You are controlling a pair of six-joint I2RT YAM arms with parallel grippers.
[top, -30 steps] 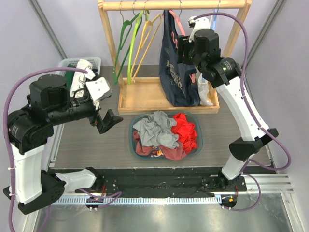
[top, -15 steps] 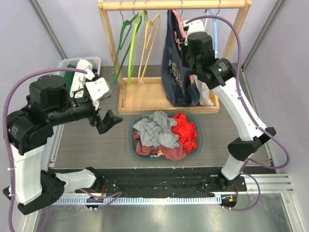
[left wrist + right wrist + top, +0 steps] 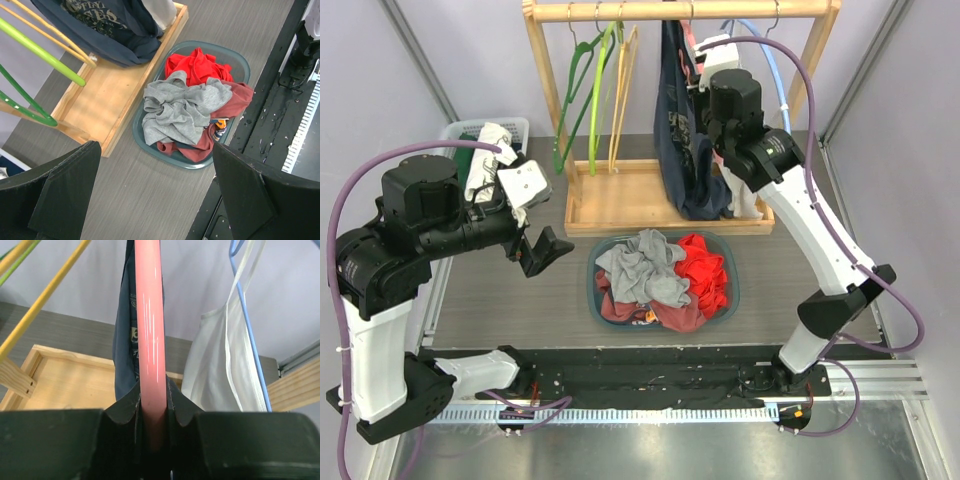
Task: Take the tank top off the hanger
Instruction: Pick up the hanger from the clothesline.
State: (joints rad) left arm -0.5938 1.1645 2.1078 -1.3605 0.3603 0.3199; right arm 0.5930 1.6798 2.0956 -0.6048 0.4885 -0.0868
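Observation:
The navy tank top [image 3: 678, 140] hangs on a pink hanger [image 3: 691, 42] from the wooden rail [image 3: 680, 10]. My right gripper [image 3: 708, 98] is up beside the garment, shut on the hanger. In the right wrist view the pink hanger [image 3: 151, 335] runs straight up out of my right gripper [image 3: 152, 400], pinched between both fingers, with the navy tank top [image 3: 125, 345] draped behind it. My left gripper [image 3: 542, 250] hangs open above the table, left of the basket, with nothing in it. The left wrist view shows bare table between the wide-apart fingers [image 3: 70, 190] of the left gripper [image 3: 157, 200].
A teal basket [image 3: 595, 290] of grey and red clothes sits mid-table. Green hangers [image 3: 588, 90] and yellow hangers [image 3: 620, 80] hang left of the tank top. A white garment [image 3: 220, 365] on a blue hanger [image 3: 247, 315] hangs right. The rack's wooden tray [image 3: 620, 200] lies below. A white bin [image 3: 485, 130] stands back left.
My right gripper has shut on the pink hanger and turned it, so the tank top now hangs narrower. The yellow hangers swung left. The left arm has not moved.

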